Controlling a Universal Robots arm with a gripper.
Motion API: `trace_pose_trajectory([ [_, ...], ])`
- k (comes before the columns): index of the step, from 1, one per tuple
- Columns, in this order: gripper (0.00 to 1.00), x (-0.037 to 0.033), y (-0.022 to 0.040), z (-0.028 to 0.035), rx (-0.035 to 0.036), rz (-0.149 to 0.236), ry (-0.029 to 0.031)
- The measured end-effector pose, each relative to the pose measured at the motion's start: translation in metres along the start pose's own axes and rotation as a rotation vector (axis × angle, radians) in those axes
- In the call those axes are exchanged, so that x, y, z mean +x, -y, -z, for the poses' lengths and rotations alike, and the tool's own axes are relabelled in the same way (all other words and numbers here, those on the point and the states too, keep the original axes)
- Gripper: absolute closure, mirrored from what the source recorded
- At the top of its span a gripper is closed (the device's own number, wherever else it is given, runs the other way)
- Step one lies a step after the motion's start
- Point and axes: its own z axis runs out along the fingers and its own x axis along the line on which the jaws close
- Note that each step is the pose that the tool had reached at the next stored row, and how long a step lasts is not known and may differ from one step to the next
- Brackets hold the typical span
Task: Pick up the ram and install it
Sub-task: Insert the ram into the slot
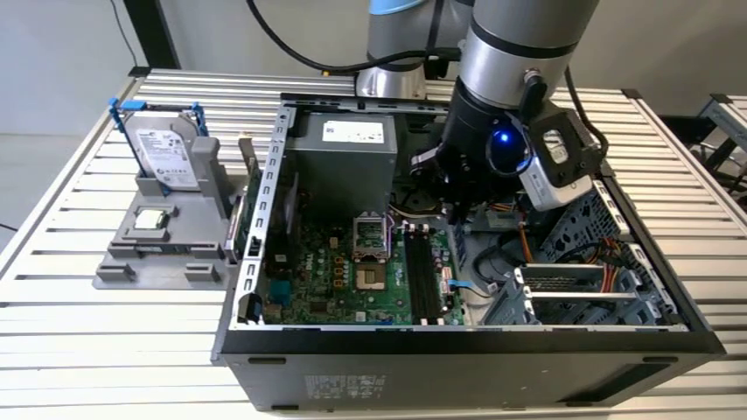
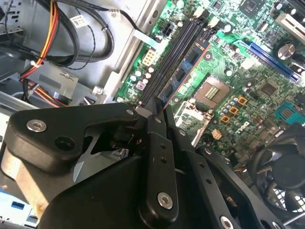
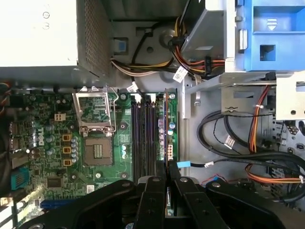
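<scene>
Ram [image 2: 181, 74] broadside in second wrist view

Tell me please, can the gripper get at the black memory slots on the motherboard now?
Probably yes: the gripper, shut on the ram, sits just over the memory slots, and the cables lie aside.

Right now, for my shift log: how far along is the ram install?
Done: the ram is off the table and inside the open case. In hand: the hand grips it edge-on along the memory slots. Left: it is not released, and I cannot tell whether it is seated.
</scene>
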Motion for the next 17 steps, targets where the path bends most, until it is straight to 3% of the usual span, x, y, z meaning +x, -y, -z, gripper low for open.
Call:
trace_pose_trajectory([
  [3, 1.0, 0.0001, 0.0001, -0.0022, -0.0002, 0.0, -0.0001],
  [17, 1.0, 0.0006, 0.0038, -0.0274, -0.0001, 0.003, -0.0003],
])
